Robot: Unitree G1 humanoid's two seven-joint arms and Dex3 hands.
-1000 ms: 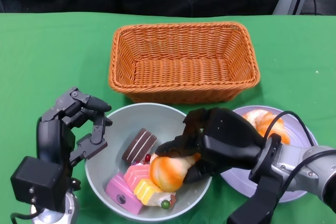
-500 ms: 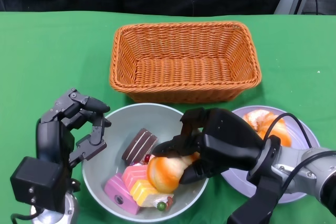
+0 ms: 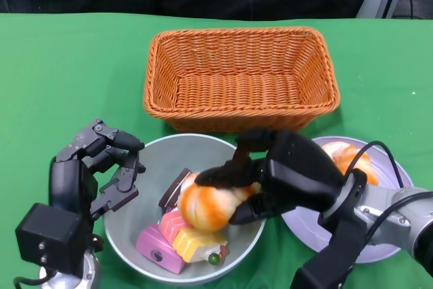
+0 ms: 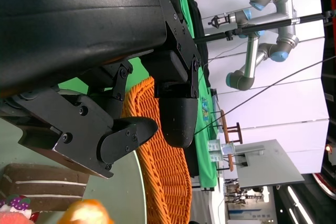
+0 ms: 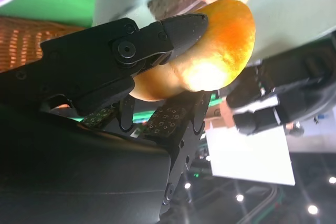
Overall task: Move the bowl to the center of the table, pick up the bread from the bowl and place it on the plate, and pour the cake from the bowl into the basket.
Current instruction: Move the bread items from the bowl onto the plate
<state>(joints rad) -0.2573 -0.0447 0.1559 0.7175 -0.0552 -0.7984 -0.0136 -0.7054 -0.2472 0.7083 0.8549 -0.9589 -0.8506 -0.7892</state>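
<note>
Bread: one orange roll [image 3: 206, 206] is gripped by the right hand [image 3: 284, 177] over the bowl [image 3: 152, 160].
Second bread [image 3: 345, 157]: seen on the plate [image 3: 379, 245] in the head view only.
Right wrist view: fingertips [image 5: 184, 27] are shown pressed into the roll [image 5: 220, 51].
Left hand [image 3: 101, 167]: held apart-fingered, empty, at the bowl's rim.
Cakes: four [image 3: 179, 238].
Basket [image 3: 240, 76]: one, behind the bowl.

On the tabletop [image 3: 61, 59] the basket [image 3: 240, 78] stands behind the bowl [image 3: 152, 167], the plate [image 3: 389, 235] lies just right of the bowl with a bread [image 3: 348, 157] on it, cakes [image 3: 179, 241] lie in the bowl, the left hand [image 3: 95, 167] sits at its left rim, and the right hand [image 3: 277, 181] holds another bread [image 3: 203, 204] over it.
</note>
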